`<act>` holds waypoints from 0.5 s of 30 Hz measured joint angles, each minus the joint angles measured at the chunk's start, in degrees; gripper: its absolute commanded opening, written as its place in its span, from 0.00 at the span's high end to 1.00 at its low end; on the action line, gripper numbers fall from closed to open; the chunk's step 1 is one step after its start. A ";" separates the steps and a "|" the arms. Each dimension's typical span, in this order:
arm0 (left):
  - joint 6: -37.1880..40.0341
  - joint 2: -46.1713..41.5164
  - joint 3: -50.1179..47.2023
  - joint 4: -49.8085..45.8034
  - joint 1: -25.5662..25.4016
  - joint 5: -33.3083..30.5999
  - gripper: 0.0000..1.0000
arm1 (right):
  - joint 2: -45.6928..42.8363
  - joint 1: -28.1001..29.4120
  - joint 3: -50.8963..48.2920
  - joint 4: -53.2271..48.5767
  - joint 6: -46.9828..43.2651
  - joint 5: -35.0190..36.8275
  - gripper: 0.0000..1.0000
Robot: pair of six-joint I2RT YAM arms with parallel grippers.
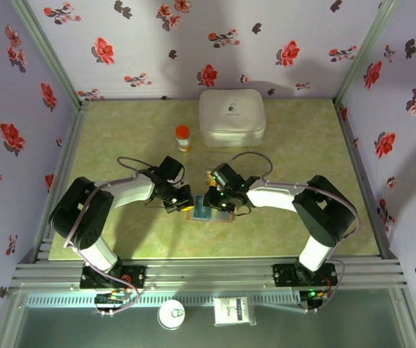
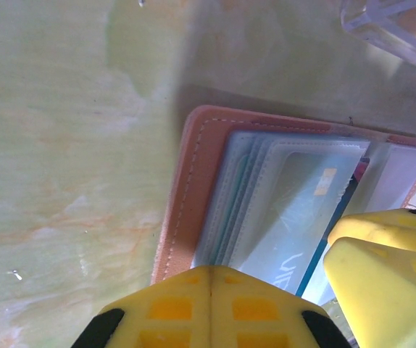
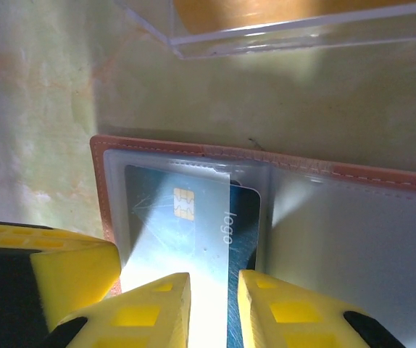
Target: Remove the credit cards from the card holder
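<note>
— Where's the card holder?
— Open on the counter (inside up), between our left gripper and right gripper, a blue credit card in it.
— And our grips?
— The left is closed tight at the brown edge. The right is narrowly parted over the card, and we cannot tell if it holds.

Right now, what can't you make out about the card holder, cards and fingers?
- Left wrist: card holder near edge hidden under the shut left fingers; whether they pinch it is unclear.
- Right wrist: pale blue chip card's edge runs down between the right fingers; glare and fingers hide whether it is gripped.
- Left wrist: overlapping clear sleeves hide the card count.
- Top external: both sets of fingers cover the card holder; cards too small.
</note>
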 measured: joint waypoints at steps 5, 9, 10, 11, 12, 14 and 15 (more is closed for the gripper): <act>0.00 0.00 0.00 0.02 0.00 0.00 0.97 | -1.11 -0.11 0.02 -2.40 -0.90 0.96 0.75; -0.02 -0.02 -0.39 0.09 0.00 0.00 0.97 | -2.19 -0.17 0.02 -3.52 -1.27 1.36 0.74; -0.02 -0.02 -0.63 0.09 0.00 0.00 0.97 | -2.43 -0.22 0.02 -3.74 -1.40 1.49 0.74; -0.04 -0.04 -0.90 0.07 0.00 0.00 0.97 | -2.73 -0.28 0.02 -3.93 -1.44 1.53 0.74; -0.04 -0.11 -1.09 0.04 -0.02 0.00 0.97 | -2.99 -0.39 0.02 -4.07 -1.46 1.70 0.74; -0.04 -0.31 -1.33 0.07 -0.11 0.00 0.97 | -3.41 -0.66 0.02 -4.35 -1.46 1.77 0.74; -0.04 -0.48 -1.46 0.04 -0.11 0.00 0.97 | -3.54 -0.76 0.02 -4.46 -1.46 1.79 0.74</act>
